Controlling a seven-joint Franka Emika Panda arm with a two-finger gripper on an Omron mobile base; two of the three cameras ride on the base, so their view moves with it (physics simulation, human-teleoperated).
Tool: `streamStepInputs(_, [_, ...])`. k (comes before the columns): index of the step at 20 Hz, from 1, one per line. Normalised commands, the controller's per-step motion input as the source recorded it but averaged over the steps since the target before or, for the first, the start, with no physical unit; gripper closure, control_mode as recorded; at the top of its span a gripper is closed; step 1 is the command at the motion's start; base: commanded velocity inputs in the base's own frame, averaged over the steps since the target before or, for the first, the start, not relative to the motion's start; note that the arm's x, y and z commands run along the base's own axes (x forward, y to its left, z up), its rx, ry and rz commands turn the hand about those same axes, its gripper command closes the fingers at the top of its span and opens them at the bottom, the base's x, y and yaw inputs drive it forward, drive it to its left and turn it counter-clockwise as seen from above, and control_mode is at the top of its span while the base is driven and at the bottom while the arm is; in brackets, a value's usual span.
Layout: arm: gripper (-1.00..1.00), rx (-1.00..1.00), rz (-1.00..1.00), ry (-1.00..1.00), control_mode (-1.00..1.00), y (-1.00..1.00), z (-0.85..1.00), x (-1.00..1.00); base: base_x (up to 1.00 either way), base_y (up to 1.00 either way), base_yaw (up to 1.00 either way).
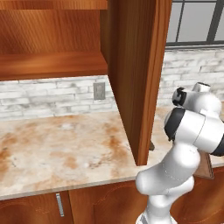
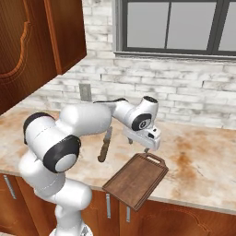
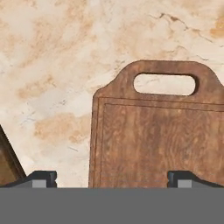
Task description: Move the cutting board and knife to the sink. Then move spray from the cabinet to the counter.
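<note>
You are at the very start: the cutting board (image 2: 136, 178) lies at the lower middle of the right base view, overhanging the counter (image 2: 203, 170) edge, and the knife (image 2: 105, 144) rests just to its left. Neither has gone to a sink. The gripper (image 2: 146, 148) hangs over the board's handle end with its jaws spread wide, holding nothing. In the left base view the cabinet (image 1: 52, 65) stands open at the upper left, its door (image 1: 135, 78) covering part of the counter, and the shelf looks bare of any spray.

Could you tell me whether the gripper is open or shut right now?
Open: the gripper has its fingertips spread wide above the cutting board, holding nothing.
</note>
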Motion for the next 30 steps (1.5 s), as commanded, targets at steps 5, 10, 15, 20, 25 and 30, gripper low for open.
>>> streamStepInputs(5, [-1.00,0.01,-0.26,-0.04,-1.00,-0.07,0.22,-0.63,0.00,0.00,0.00])
streamStepInputs(10, [-1.00,0.00,-0.26,-0.03,-1.00,-0.09,0.22,-0.55,0.00,0.00,0.00])
streamStepInputs(15, [-1.00,0.00,-0.27,0.00,-1.00,-0.10,0.15,-0.59,0.00,0.00,0.00])
streamStepInputs(20, [-1.00,0.00,-0.26,-0.02,-1.00,-0.09,0.06,-0.64,0.00,0.00,0.00])
streamStepInputs(25, [-1.00,0.02,-0.10,-0.10,-1.00,-0.09,0.00,-0.65,0.00,0.00,0.00])
streamStepInputs(30, [-1.00,0.05,-0.01,-0.10,-1.00,-0.15,0.00,-0.61,0.00,0.00,0.00])
